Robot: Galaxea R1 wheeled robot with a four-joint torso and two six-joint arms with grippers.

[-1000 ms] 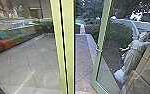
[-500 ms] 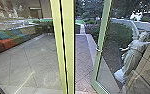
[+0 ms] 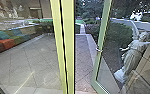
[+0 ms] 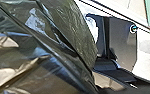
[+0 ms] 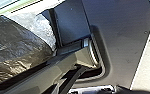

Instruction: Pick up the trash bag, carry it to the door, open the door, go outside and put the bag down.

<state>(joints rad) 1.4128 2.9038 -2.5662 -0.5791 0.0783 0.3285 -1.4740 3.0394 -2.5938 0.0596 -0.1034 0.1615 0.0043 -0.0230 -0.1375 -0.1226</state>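
Beyond the glass lies a paved yard [image 3: 33, 62], with bright padded seats [image 3: 7, 42] running along its far side; a pale yellow-green post [image 3: 69, 50] stands nearly in front of the robot, and just past it there is a strip of open air with a paved path [image 3: 83, 57] leading off beside a hedge [image 3: 118, 32]. The door [image 3: 103, 25] stands swung outward, its small round fitting [image 3: 98, 50] on the near edge of the frame; a white statue [image 3: 132, 58] shows through its pane.

The trash bag [image 4: 43, 52] is up close to the robot's body — dark, shiny plastic, creased and bulging, large beside the left wrist and in sight from the right wrist too; I take it to be off the floor and being carried, most likely by the left arm, though where it is gripped is hidden from me. As for the jaws, I cannot tell how those of the left gripper or the right gripper stand, nor which of them has the bag.

So, by my reckoning, the picking up, the carrying to the door and the opening look done; what is left is the trip through the gap and the setting down outside — the robot seems to be at the threshold, on the indoor side, and the post standing so near its middle suggests it is not squarely lined up with the opening.
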